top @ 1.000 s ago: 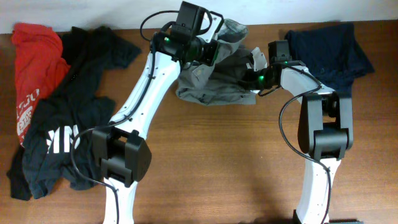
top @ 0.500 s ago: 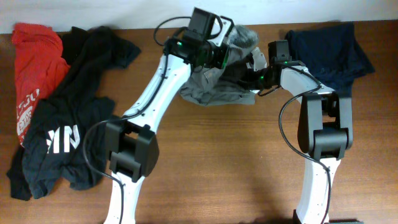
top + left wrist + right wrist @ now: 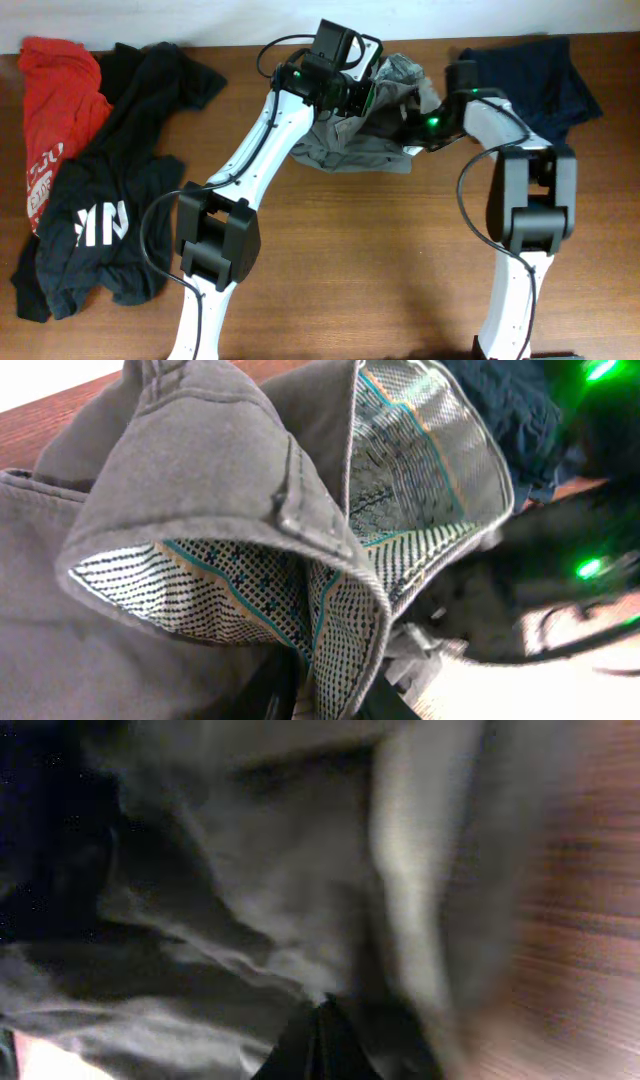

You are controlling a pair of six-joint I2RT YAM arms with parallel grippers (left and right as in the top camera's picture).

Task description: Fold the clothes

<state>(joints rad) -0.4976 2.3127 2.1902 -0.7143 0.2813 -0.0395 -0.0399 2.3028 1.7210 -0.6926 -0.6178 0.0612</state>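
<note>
The grey-khaki shorts [image 3: 350,148] lie bunched at the back middle of the table, partly lifted. My left gripper [image 3: 372,88] is partly open at their waistband; the left wrist view shows the patterned pale lining [image 3: 420,490] between my fingers [image 3: 335,695]. My right gripper [image 3: 408,128] is shut on grey cloth of the shorts [image 3: 250,890] at their right side, fingers [image 3: 322,1035] closed together. A black white-printed tee [image 3: 110,200] and a red tee [image 3: 55,110] lie at the left. A navy garment [image 3: 535,85] lies at the back right.
The wooden table [image 3: 350,260] runs forward from the shorts. A white wall edge [image 3: 230,20] lies behind the table. Both arm bases stand at the front, left [image 3: 210,250] and right [image 3: 530,220].
My left gripper moved right with the waistband, lowering and bunching the shorts toward the right arm. My right gripper shifted slightly right and stayed on the cloth.
</note>
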